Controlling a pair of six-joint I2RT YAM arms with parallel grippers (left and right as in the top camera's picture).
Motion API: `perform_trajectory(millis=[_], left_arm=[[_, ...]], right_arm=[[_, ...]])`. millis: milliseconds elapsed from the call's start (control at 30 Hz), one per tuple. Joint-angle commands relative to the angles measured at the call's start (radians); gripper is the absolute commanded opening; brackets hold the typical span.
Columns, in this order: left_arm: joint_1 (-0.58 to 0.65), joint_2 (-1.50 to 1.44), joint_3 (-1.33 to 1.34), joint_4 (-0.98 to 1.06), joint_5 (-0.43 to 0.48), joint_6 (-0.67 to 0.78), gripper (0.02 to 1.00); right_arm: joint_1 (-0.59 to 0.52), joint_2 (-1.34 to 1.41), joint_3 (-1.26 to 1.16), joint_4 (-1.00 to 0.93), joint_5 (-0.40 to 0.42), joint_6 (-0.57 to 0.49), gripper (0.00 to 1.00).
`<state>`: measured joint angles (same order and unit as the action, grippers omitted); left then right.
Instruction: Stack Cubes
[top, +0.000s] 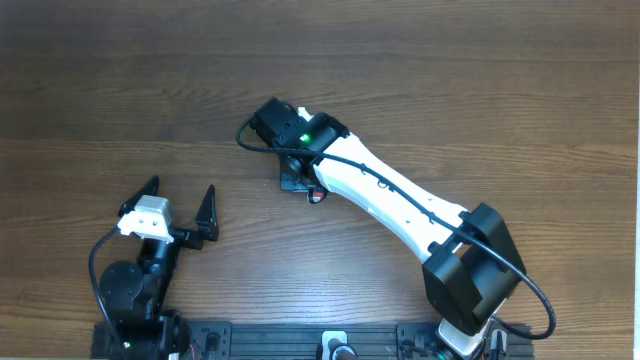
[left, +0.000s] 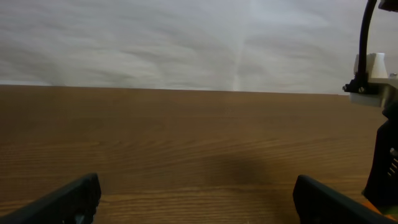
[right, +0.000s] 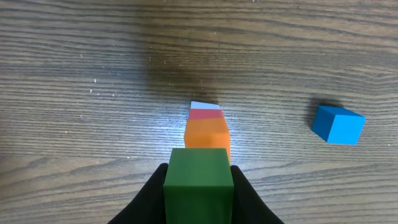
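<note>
In the right wrist view my right gripper (right: 199, 190) is shut on a green cube (right: 199, 180), its dark fingers (right: 151, 196) pressed on both sides. Just beyond the green cube, lower down, stands a stack: an orange cube (right: 208, 140) on top, with a red cube (right: 204, 114) and a pale one (right: 204, 105) peeking out below. A blue cube (right: 337, 124) lies alone on the table, apart from the stack. From above, the right gripper (top: 300, 175) sits mid-table with a bit of red (top: 316, 196) beside it. My left gripper (top: 181, 192) stands open near its base, holding nothing.
The wooden table (top: 480, 90) stretches bare around the arms. The right arm's white link (top: 385, 190) runs diagonally from the lower right to the centre. In the left wrist view that arm (left: 380, 124) stands at the edge, beyond the open left gripper (left: 199, 205).
</note>
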<state>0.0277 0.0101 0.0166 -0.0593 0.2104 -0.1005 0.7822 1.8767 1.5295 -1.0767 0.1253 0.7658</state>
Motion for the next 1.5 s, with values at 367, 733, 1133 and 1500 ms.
perform_trajectory(millis=[367,733,1133,1500], left_arm=[[0.002,-0.007,-0.01,0.003,0.01,0.015,1.0],[0.002,-0.007,-0.01,0.003,0.01,0.015,1.0],[0.002,-0.007,-0.01,0.003,0.01,0.015,1.0],[0.002,-0.007,-0.01,0.004,0.01,0.015,1.0]], right_arm=[[-0.01,0.024,0.005,-0.016,-0.004,-0.003,0.064],[-0.01,0.024,-0.006,-0.011,0.0,0.01,0.062],[-0.011,0.04,-0.011,0.004,0.005,0.019,0.058],[-0.016,0.046,-0.012,0.01,0.022,0.04,0.053]])
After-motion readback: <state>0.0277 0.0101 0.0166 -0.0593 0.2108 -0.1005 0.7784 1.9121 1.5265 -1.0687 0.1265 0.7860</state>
